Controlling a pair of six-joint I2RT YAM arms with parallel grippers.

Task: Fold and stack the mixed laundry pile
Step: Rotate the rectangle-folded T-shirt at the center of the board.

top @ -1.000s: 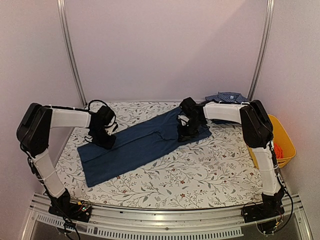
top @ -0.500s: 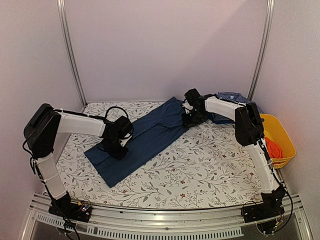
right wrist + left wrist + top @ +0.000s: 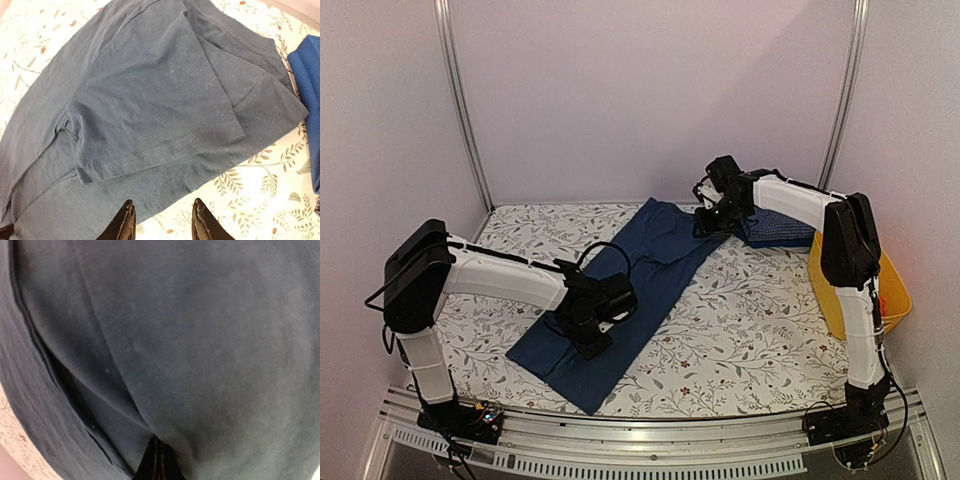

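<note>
- The dark navy trousers (image 3: 640, 270) lie flat and slantwise across the flowered table (image 3: 750, 330), waist end far and to the right, leg ends near and to the left.
- The left gripper (image 3: 157, 461) is down on the leg half with its jaws pinched together. A crease of navy cloth runs straight into the tips, so it looks to have a fold of fabric.
- The right gripper (image 3: 163, 222) hovers just off the waist end, jaws parted with nothing between them, only cloth edge and table below.
- The blue check shirt (image 3: 780, 228) lies folded just beyond the waist, with the yellow basket (image 3: 890, 280) off at the right edge.
- My read is that this is a straightening move, legs drawn away from the waist.
- To do it well, the left should lift only enough to clear the cloth and travel along the trousers' own line.
- The right should pin or grip the waist so it cannot slide.
- The risk is catching only the top layer, or dragging the waist into the shirt.
</note>
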